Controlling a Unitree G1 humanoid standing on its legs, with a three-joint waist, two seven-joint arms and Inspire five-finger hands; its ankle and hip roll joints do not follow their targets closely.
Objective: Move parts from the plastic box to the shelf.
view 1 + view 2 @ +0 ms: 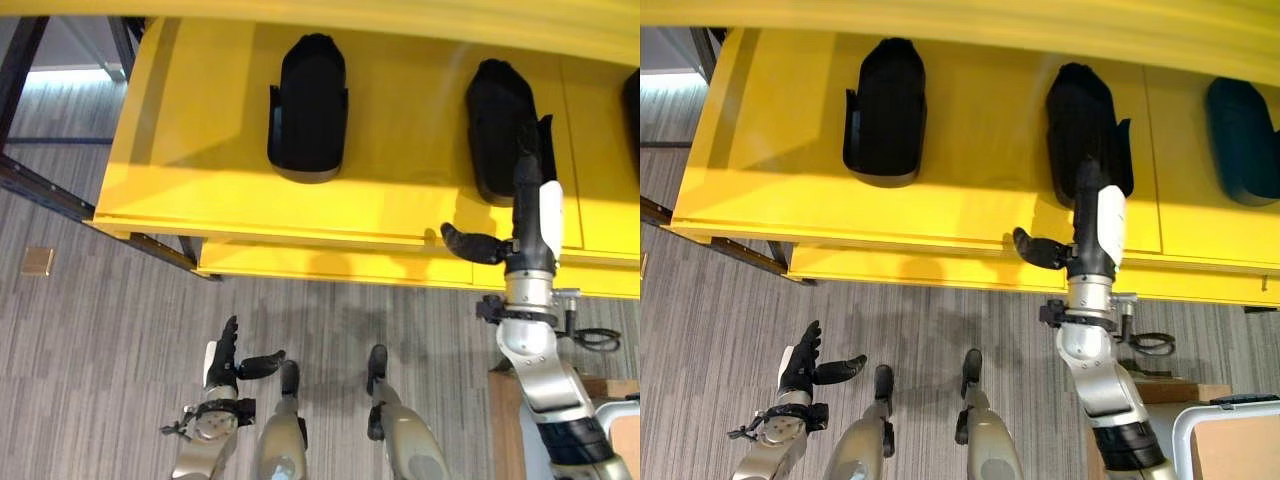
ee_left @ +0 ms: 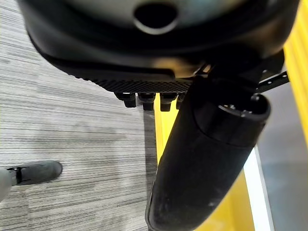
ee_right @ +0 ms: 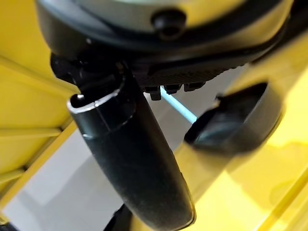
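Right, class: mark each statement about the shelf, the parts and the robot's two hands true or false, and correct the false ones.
1. Dark parts lie on the yellow shelf. True: the left black part and the middle black part do.
2. The right hand is raised at the shelf front by the middle black part. True.
3. The left hand grips a part. False: it hangs open and empty, low over the grey floor.
4. The right hand is shut into a fist. False: its fingers are straight, thumb out sideways.
5. The shelf is blue. False: it is yellow.
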